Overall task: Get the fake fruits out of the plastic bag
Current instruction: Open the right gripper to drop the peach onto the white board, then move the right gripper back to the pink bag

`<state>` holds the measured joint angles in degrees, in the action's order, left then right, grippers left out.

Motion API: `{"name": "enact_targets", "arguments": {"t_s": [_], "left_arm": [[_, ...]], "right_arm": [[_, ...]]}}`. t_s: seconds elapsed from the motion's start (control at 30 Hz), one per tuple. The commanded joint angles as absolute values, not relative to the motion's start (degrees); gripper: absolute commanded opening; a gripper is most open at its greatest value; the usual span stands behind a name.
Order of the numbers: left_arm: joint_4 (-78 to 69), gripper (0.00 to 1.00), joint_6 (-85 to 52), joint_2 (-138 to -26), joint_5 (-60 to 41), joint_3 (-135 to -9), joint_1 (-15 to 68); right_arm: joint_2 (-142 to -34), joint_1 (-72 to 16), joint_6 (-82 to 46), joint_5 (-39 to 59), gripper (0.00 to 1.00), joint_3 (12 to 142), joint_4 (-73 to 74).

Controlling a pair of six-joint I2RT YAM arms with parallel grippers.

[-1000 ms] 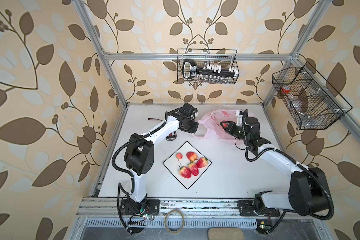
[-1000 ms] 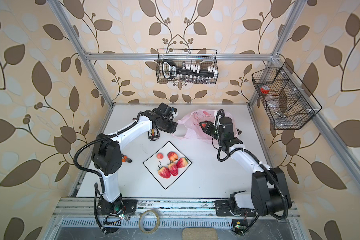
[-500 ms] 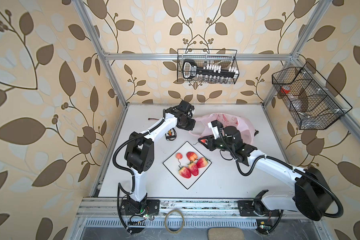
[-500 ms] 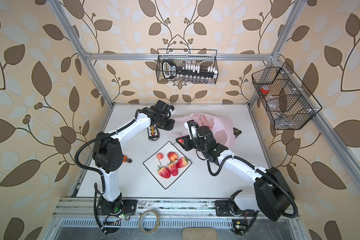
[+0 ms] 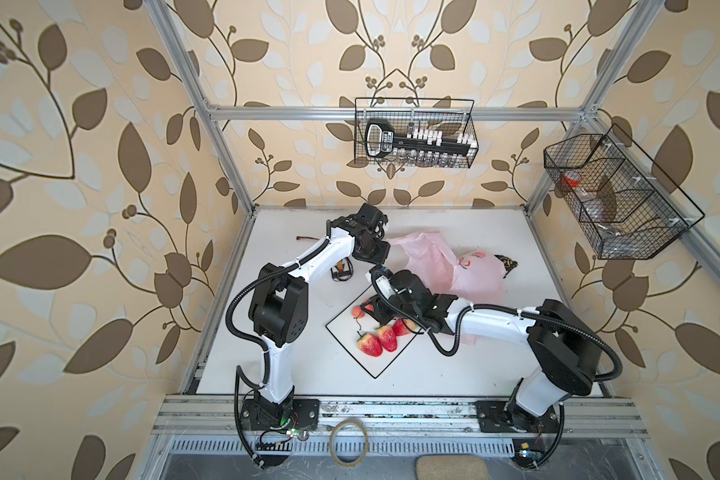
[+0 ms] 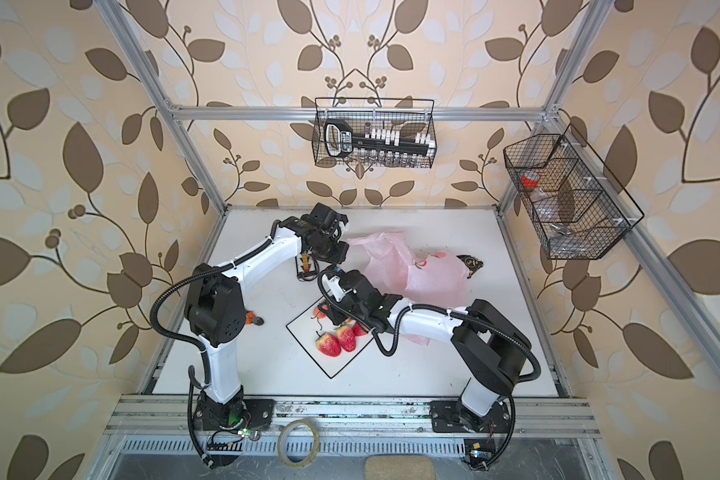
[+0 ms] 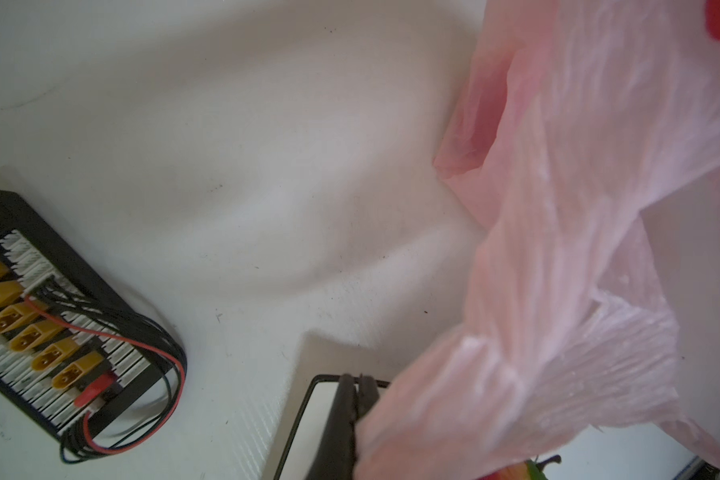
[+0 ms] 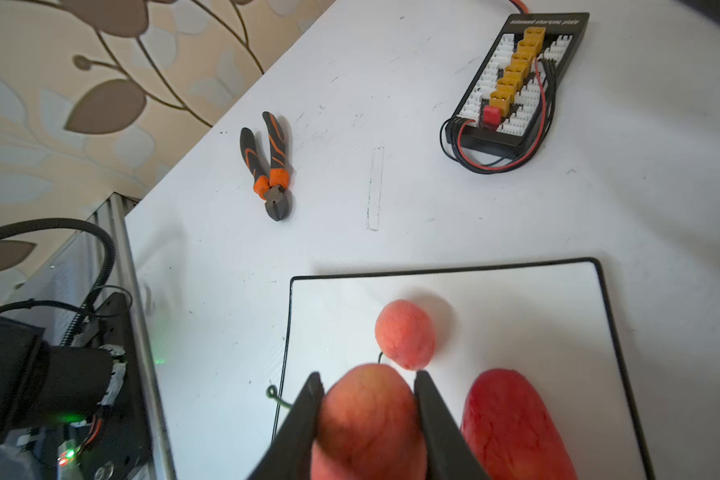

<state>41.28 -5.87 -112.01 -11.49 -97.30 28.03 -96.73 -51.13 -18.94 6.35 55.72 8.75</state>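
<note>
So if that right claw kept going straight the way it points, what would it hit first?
Probably the small ball on the plate, just beyond the fruit that the right gripper holds; depth is unclear.

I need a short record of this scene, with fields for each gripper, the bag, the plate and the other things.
left gripper: shut on an edge of the plastic bag
right gripper: shut on a pinkish-orange fruit, over the plate
on plate: small ball, at least three strawberries
bag position: crumpled, on the far side of the plate
elsewhere: pliers, charging board
</note>
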Motion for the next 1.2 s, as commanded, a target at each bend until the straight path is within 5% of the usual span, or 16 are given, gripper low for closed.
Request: {"name": "enact_targets", "arguments": {"t_s": [0.0, 0.23, 0.67, 0.97, 1.17], "left_arm": [[41.7, 0.00, -4.6, -108.2, -11.1, -96.8, 27.5], [41.7, 0.00, -4.6, -107.9, -11.0, -96.5, 27.4], [41.6, 0.00, -4.6, -108.1, -11.3, -96.5, 27.3], [41.7, 0.00, -4.6, -107.4, -11.5, -96.5, 27.3], [41.1, 0.00, -5.0, -107.1, -12.8, -96.2, 27.3]], "right_arm": [[-99.4, -52.2, -16.4, 0.7, 0.30, 58.0, 6.4], [-102.2, -53.8, -15.3, -2.5, 0.31, 58.8, 5.4], [-100.1, -54.4, -14.3, -4.1, 0.51, 59.2, 3.9], [-85.7, -53.8, -16.1, -10.1, 0.47, 55.0, 3.4], [-77.4, -44.4, -21.6, -14.6, 0.41, 49.8, 1.9]]}}
